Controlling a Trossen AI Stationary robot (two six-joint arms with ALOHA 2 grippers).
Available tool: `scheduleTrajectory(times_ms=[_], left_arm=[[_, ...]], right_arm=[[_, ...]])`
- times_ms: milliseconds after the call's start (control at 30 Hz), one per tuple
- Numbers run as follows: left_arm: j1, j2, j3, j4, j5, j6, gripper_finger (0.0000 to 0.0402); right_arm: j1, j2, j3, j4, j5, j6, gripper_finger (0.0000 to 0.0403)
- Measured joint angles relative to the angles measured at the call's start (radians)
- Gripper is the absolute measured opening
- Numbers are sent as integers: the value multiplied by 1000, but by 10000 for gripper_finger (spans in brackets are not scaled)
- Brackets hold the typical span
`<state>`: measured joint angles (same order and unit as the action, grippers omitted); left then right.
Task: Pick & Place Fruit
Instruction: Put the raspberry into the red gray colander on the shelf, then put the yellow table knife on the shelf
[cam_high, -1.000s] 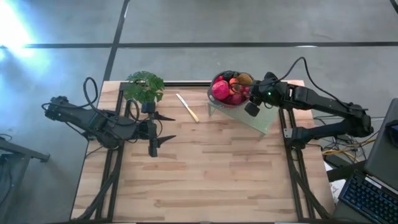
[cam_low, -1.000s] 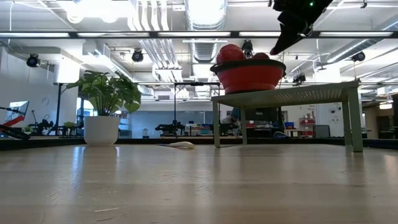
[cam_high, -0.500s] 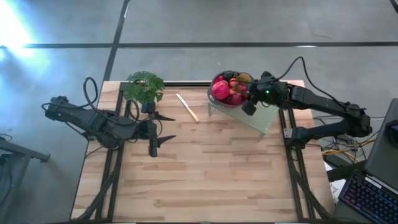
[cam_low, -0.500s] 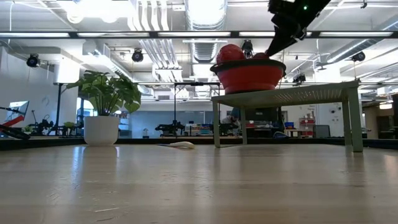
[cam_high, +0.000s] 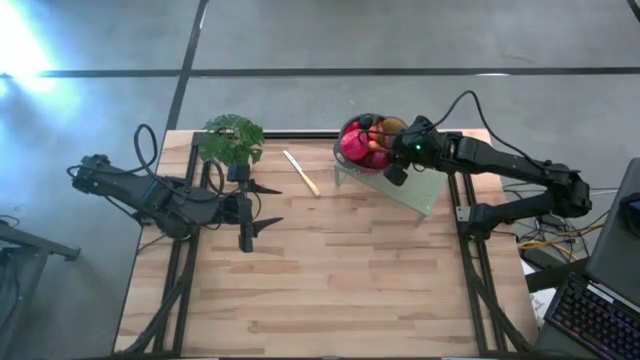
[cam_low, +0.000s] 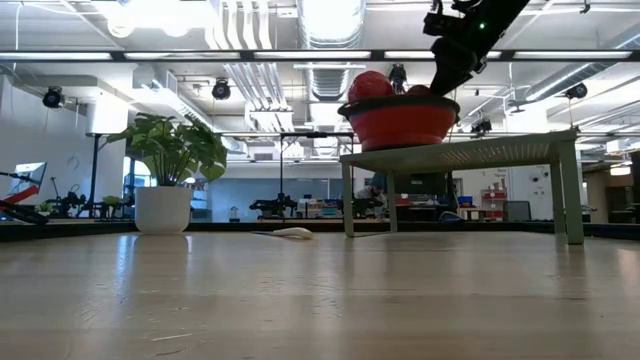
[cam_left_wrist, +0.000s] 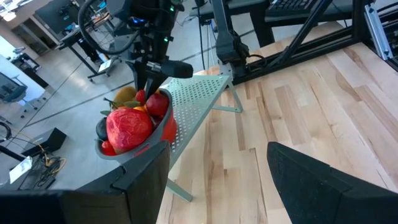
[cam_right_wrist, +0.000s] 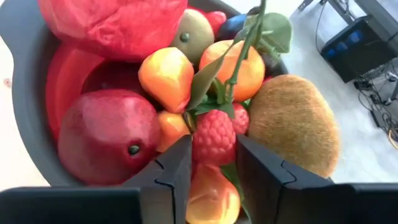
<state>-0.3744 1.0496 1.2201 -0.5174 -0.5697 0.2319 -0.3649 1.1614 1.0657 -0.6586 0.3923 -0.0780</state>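
Crept over the bowl (cam_high: 365, 145) from its outer rim since a second ago: right gripper (cam_high: 392, 165), now above the fruit (cam_high: 362, 143); unmoved meanwhile: left gripper (cam_high: 262, 205), plant (cam_high: 231, 139), knife (cam_high: 301, 173).

Left of the bowl, well apart: left gripper, high over the bare table (cam_high: 330, 270), jaws wide, holding nothing; just beside it, nearer the table's back edge, plant in a white pot.

Between plant and bowl: knife, flat on the wood, near the stand's (cam_high: 415, 190) foot.

Landmark itself: bowl on the perforated stand, raised off the table, heaped with fruit; large red apple (cam_right_wrist: 109, 134) and crumpled red piece (cam_right_wrist: 112, 22) on one side, kiwi (cam_right_wrist: 293, 121) on the other, leafy tangerine (cam_right_wrist: 239, 68) and small orange pieces between.

Right, directly over the bowl: right gripper, jaws narrow, fingers (cam_right_wrist: 177, 171) straddling a raspberry (cam_right_wrist: 212, 135) at the heap's middle; cannot tell whether pinched or merely flanked; raspberry in the heap, not lifted.
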Motion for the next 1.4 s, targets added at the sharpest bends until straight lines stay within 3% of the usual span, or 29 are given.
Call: scheduleTrajectory(times_ms=[367,633,933,1400], left_arm=[[0,0,0,0,0,0,273],[0,0,0,0,0,0,273],[0,0,0,3,0,0,273],[0,0,0,32,0,0,273]], right_arm=[[0,-17,4,-7,0,-5,180],[37,-33,80,-62,-1,-18,194],[124,-42,165,-160,-3,3,159],[387,-42,174,-435,-10,263,81]])
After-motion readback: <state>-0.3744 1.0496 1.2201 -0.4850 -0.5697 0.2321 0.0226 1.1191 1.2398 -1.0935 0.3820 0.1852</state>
